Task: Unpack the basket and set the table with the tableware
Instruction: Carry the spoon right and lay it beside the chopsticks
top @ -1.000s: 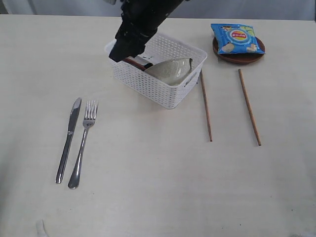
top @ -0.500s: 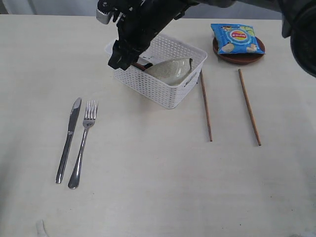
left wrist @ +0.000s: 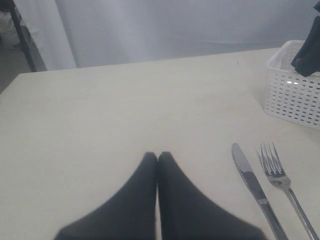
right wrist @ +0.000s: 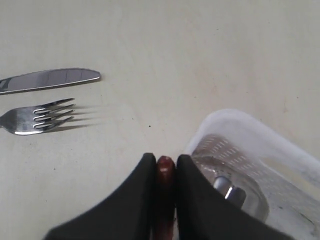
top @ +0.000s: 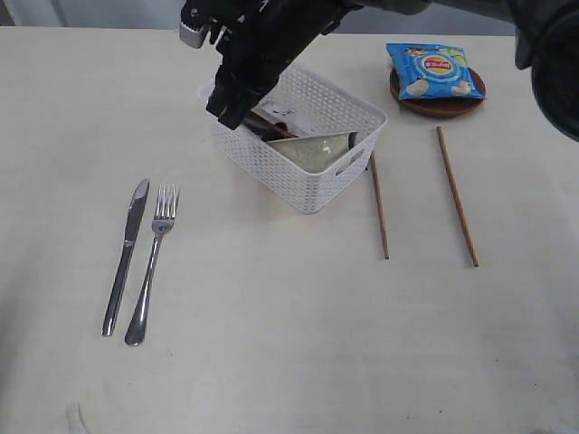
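- Over the white basket (top: 312, 185), the right gripper (right wrist: 164, 161) pinches the reddish-brown wooden spoon (right wrist: 164, 200).
- Inside the basket, the white bowl (top: 318, 150) lies tilted.
- On the table (top: 289, 344), knife (top: 125, 256) and fork (top: 154, 260) lie side by side; 2 chopsticks (top: 378, 203) lie apart.
- The left gripper (left wrist: 157, 158) is pressed together, holding nothing.

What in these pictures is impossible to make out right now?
- Right wrist view: the wooden spoon shows only its end between the jaws, which hide the rest.
- Exterior view: the bowl is partly behind the basket wall.
- Exterior view: the plate is mostly under the chip bag.
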You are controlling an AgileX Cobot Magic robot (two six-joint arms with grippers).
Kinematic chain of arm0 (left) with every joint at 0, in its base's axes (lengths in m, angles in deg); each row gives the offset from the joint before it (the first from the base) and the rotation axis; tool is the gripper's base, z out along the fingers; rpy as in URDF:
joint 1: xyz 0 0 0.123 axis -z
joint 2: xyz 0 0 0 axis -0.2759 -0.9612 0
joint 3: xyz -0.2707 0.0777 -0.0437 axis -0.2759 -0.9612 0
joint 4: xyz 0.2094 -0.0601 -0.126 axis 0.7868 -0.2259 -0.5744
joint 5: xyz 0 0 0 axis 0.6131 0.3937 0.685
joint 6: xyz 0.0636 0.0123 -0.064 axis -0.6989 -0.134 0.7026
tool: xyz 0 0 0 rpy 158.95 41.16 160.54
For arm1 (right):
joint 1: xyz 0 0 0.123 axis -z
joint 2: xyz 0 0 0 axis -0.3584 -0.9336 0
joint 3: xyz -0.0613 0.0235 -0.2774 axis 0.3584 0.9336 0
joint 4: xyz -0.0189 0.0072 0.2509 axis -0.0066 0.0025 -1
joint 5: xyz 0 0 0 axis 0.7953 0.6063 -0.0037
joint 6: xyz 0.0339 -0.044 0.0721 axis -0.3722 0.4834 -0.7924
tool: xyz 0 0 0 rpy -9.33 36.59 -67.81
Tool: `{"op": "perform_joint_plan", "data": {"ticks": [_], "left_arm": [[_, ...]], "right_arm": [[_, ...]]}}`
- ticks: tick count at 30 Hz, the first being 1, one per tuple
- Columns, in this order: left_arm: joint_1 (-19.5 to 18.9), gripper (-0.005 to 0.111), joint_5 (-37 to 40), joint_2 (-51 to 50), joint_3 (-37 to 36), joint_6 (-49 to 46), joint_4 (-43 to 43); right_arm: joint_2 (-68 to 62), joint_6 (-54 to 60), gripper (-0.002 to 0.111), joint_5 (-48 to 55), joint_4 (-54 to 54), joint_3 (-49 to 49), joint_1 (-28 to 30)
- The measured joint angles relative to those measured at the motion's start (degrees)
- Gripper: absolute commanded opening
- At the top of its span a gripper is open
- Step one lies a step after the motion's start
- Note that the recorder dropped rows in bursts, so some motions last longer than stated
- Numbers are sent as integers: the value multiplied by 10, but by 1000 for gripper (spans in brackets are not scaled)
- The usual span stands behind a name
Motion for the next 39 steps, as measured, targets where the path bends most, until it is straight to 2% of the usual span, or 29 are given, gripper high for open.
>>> {"op": "perform_joint_plan", "data": {"ticks": [14, 24, 28, 32, 39], "left_arm": [[0, 0, 0, 0, 0, 0, 0], [0, 0, 0, 0, 0, 0, 0], [0, 0, 0, 0, 0, 0, 0], [0, 0, 0, 0, 0, 0, 0], [0, 0, 0, 0, 0, 0, 0]], "right_arm": [[106, -18, 0, -12, 8, 0, 0], [203, -243, 0, -7, 219, 0, 9], [219, -314, 0, 14, 234, 0, 47], [220, -395, 0, 26, 239, 16, 110], [204, -523, 0, 26, 235, 121, 222]]}}
